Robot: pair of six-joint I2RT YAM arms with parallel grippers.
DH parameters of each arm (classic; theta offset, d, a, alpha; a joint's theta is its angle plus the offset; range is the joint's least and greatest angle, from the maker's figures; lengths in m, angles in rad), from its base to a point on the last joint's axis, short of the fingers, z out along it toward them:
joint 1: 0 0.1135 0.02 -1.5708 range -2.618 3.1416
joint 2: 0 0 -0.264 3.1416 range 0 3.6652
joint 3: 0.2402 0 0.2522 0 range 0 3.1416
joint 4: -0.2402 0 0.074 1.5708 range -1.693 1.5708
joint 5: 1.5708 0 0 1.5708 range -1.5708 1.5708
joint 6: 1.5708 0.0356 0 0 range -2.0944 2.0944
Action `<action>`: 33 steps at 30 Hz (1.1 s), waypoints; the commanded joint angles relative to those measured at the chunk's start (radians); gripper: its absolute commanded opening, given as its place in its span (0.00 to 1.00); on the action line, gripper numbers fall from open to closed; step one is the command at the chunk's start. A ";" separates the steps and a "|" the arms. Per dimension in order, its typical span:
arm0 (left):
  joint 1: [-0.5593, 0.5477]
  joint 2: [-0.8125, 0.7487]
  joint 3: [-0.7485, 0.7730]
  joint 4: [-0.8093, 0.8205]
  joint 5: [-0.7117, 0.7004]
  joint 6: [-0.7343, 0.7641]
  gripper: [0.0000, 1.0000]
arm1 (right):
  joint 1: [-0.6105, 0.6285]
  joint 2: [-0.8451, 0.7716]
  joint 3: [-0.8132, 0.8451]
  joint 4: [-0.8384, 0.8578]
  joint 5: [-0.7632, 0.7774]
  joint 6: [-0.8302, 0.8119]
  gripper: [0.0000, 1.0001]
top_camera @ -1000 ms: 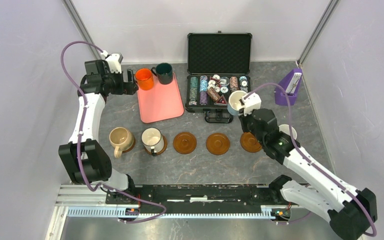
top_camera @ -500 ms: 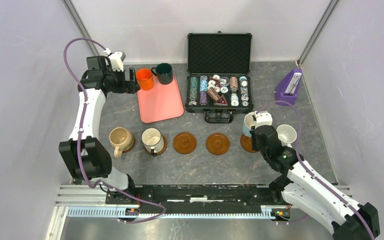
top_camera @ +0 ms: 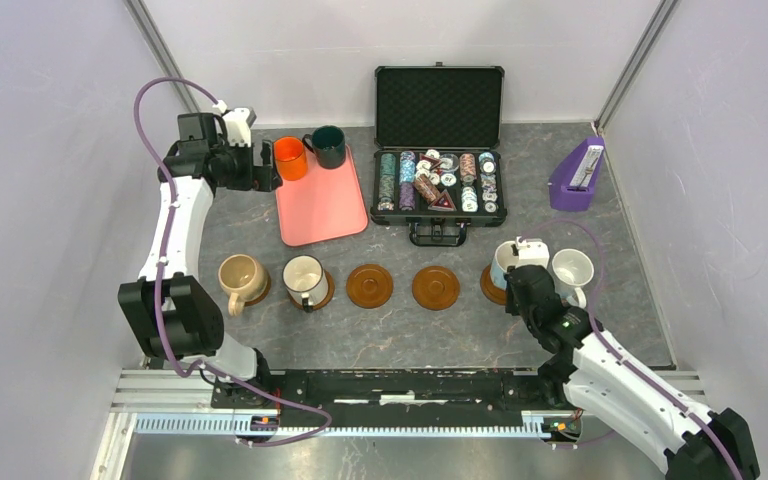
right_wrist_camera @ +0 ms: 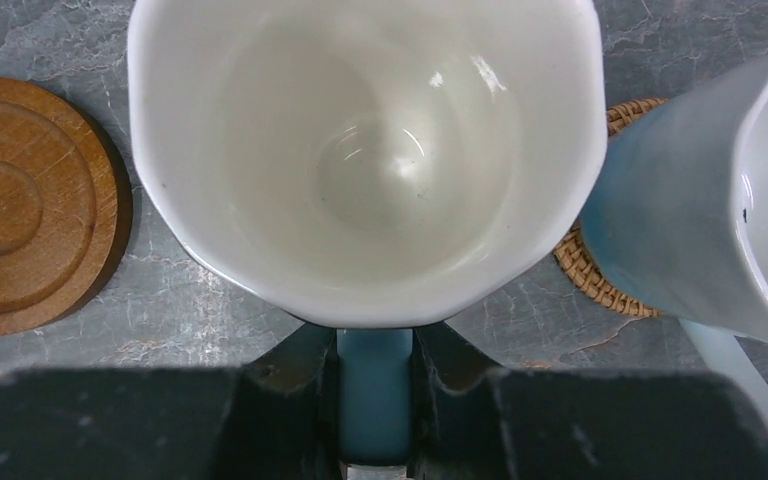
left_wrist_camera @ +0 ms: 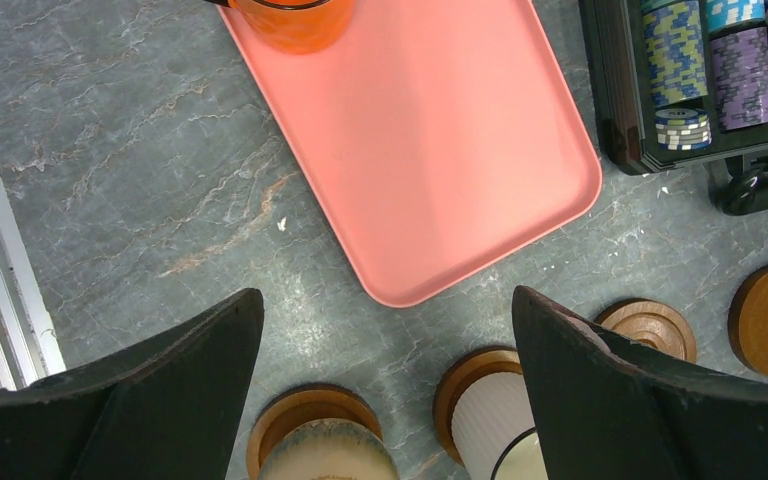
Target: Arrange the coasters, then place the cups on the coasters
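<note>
Holds the light blue ceramic mug [top_camera: 503, 262] by its handle in the right fingers [right_wrist_camera: 295, 385], over the round brown wooden coaster [top_camera: 488, 289]; spreads the left fingers [left_wrist_camera: 160, 395] wide beside the orange ceramic mug [top_camera: 288, 157].

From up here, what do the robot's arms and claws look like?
The left arm and right arm are white tubes with chunky black joints; a purple cable loops along each. The left claw and right claw have blunt black fingers, with a small white box behind each.
</note>
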 commanded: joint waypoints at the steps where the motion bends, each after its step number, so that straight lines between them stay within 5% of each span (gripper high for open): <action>1: -0.010 -0.011 0.042 -0.006 -0.001 0.055 1.00 | -0.011 -0.036 0.000 0.111 0.025 0.039 0.03; 10: -0.016 -0.017 0.033 -0.013 -0.002 0.068 1.00 | -0.031 -0.047 -0.020 0.093 -0.032 0.055 0.27; 18: -0.018 -0.016 0.025 -0.012 0.000 0.069 1.00 | -0.033 -0.052 -0.009 0.039 -0.087 0.058 0.33; 22: -0.019 -0.016 0.025 -0.013 0.001 0.075 1.00 | -0.034 -0.055 0.006 -0.011 -0.103 0.063 0.46; 26: -0.020 -0.017 0.025 -0.017 0.001 0.077 1.00 | -0.037 -0.064 0.013 -0.047 -0.116 0.065 0.45; 33: -0.028 -0.020 0.022 -0.021 -0.001 0.077 1.00 | -0.050 -0.076 0.018 -0.074 -0.127 0.064 0.26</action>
